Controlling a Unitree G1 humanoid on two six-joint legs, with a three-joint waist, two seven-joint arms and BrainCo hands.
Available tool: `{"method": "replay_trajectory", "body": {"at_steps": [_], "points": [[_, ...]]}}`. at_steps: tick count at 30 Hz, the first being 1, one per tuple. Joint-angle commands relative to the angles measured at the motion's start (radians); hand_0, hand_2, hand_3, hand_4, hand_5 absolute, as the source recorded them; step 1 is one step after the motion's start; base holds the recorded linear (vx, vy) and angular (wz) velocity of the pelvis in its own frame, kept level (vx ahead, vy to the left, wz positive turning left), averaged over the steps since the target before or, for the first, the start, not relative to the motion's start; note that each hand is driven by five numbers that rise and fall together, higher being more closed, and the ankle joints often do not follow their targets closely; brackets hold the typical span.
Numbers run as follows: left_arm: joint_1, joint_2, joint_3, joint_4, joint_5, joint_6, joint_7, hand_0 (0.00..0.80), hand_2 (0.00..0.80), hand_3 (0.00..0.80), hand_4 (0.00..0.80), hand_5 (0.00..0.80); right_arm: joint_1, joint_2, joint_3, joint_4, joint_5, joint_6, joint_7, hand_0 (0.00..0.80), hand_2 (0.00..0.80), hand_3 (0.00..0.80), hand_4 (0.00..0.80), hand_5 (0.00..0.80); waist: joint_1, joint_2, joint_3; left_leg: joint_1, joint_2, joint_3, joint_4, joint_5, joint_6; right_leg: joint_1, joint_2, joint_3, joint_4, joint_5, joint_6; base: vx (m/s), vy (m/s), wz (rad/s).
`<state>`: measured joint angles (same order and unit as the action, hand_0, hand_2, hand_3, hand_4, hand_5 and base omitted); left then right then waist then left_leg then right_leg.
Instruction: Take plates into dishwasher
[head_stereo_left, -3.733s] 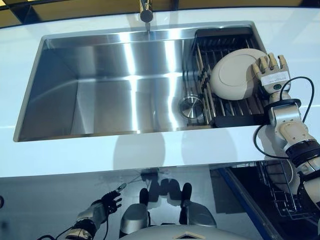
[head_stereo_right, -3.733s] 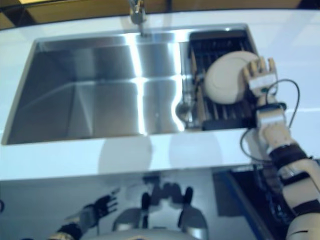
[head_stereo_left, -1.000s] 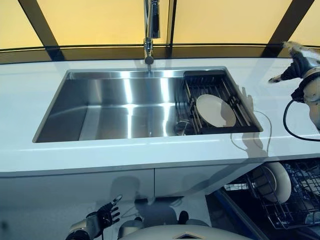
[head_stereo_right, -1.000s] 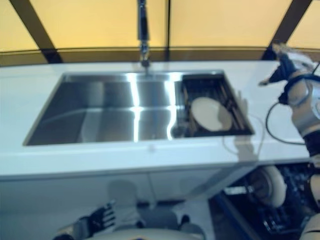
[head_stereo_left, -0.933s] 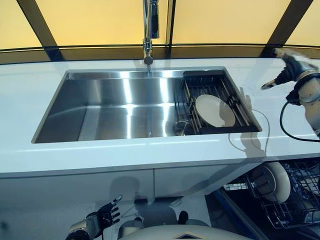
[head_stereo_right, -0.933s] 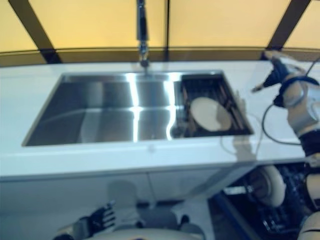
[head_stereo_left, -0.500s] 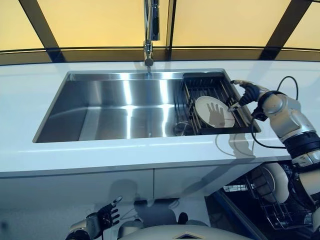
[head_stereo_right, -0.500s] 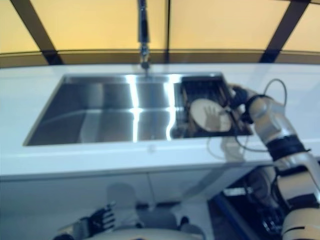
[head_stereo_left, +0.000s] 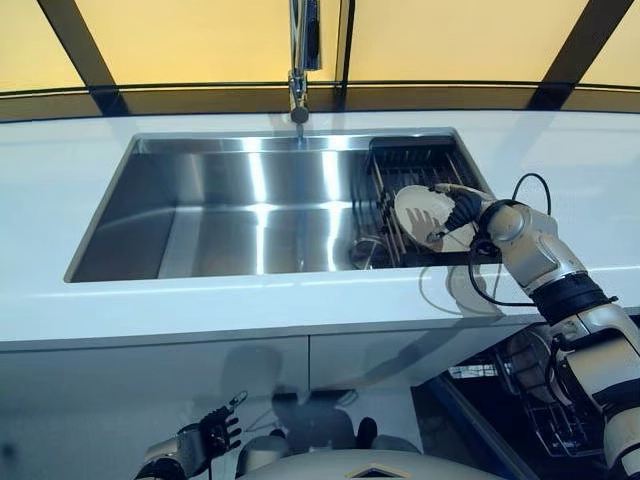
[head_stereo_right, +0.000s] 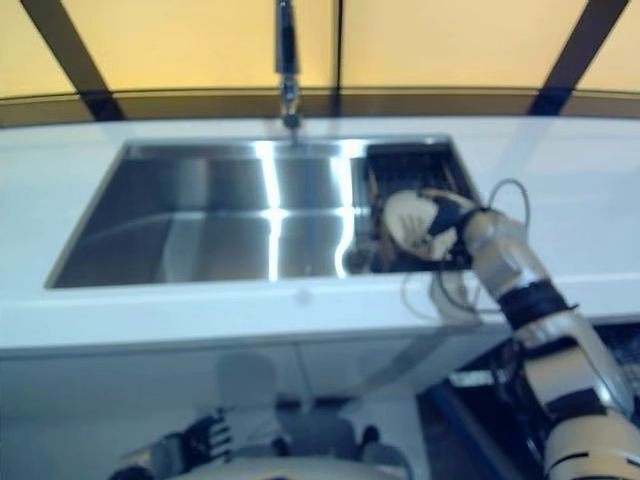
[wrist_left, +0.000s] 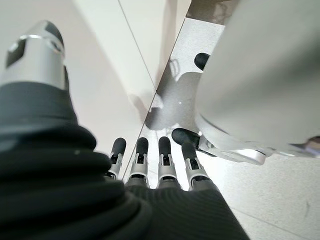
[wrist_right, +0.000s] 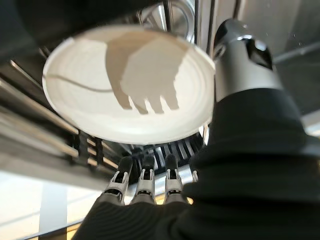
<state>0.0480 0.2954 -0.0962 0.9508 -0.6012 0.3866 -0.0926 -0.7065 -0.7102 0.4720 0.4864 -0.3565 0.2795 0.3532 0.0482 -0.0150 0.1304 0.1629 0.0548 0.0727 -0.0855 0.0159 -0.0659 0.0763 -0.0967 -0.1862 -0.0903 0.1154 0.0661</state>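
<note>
right hand (head_stereo_left: 458, 212) has moved over the plate (wrist_right: 125, 90), fingers (wrist_right: 145, 180) straight; wrist view shows clearance.

Right hand (head_stereo_left: 461, 212) covering part of the plate (head_stereo_left: 420, 212), dishwasher rack (head_stereo_left: 545, 400) cut off by edge

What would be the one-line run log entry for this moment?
right hand: open, over round cream plate | plate: in black sink rack | left hand: open, idle, low
</note>
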Motion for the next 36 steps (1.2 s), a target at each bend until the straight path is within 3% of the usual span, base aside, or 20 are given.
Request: {"method": "replay_trajectory", "body": {"at_steps": [1, 17, 32, 36], "points": [[-0.068, 0.015, -0.03, -0.001, 0.017, 0.002, 0.012, 0.0, 0.0, 0.0, 0.0, 0.0, -0.046, -0.004, 0.044, -0.036, -0.044, 0.004, -0.009, 0.0, 0.0, 0.0, 0.0, 0.0, 0.031, -0.036, 0.017, -0.033, -0.022, 0.016, 0.006, -0.015, 0.031, 0.062, -0.009, -0.008, 0.013, -0.061, 0.05, 0.0, 0.0, 0.0], [-0.072, 0.01, -0.035, -0.041, 0.006, 0.011, 0.041, 0.0, 0.0, 0.0, 0.0, 0.0, -0.021, 0.036, 0.063, -0.057, -0.084, 0.025, -0.01, 0.0, 0.0, 0.0, 0.0, 0.0, 0.037, -0.036, 0.039, -0.058, -0.022, 0.012, 0.012, -0.008, 0.035, 0.039, -0.012, -0.006, 0.017, -0.053, 0.055, 0.001, 0.0, 0.01], [-0.108, 0.006, -0.053, -0.055, -0.043, 0.022, 0.08, 0.0, 0.0, 0.0, 0.0, 0.0, -0.071, 0.065, 0.104, 0.006, -0.175, 0.16, -0.098, 0.0, 0.0, 0.0, 0.0, 0.0, 0.047, -0.029, 0.07, -0.094, -0.019, 0.011, 0.022, 0.001, 0.039, 0.006, -0.013, 0.009, 0.025, -0.046, 0.055, -0.018, 0.0, 0.01], [-0.126, 0.01, -0.061, -0.06, -0.065, 0.022, 0.088, 0.0, 0.0, 0.0, 0.0, 0.0, -0.108, 0.05, 0.116, 0.037, -0.184, 0.167, -0.115, 0.0, 0.0, 0.0, 0.0, 0.0, 0.049, -0.025, 0.084, -0.111, -0.017, 0.012, 0.025, 0.005, 0.039, -0.008, -0.013, 0.013, 0.027, -0.045, 0.054, -0.06, 0.006, 0.02]]}}
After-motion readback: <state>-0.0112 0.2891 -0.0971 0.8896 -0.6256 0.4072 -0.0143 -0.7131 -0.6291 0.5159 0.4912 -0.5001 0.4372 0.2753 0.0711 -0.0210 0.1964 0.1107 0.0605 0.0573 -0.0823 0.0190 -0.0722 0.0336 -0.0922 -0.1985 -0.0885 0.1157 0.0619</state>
